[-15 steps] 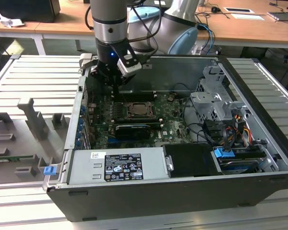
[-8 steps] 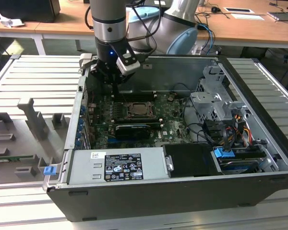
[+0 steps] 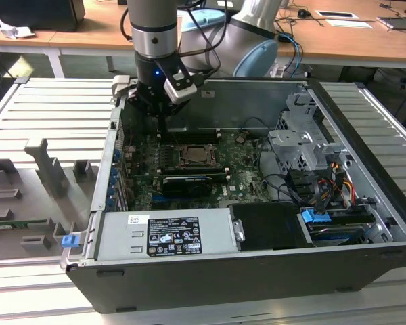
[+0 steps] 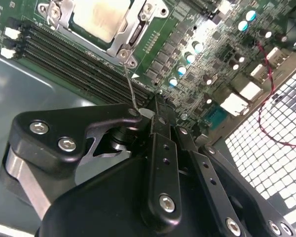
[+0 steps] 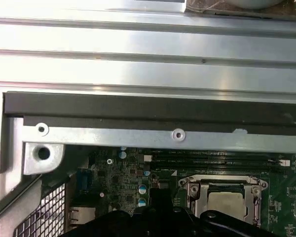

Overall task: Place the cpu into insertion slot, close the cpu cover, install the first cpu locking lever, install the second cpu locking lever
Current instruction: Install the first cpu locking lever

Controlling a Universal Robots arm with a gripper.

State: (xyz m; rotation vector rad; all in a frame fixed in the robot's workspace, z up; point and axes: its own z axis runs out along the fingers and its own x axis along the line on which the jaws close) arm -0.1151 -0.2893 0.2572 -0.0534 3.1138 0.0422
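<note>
Pincer (image 4: 157, 107) fingers are pressed together just off one corner of the insertion slot (image 3: 197, 155). A thin locking lever (image 4: 130, 86) rises from that corner to their tip, though I cannot tell whether they grip it. The cpu (image 4: 99, 19) lies in the slot under the closed cpu cover (image 4: 134, 30), mid-motherboard (image 4: 158, 59).

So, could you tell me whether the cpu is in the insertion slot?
In: in the second wrist view the cpu lies flat inside the silver rim of the insertion slot.
</note>
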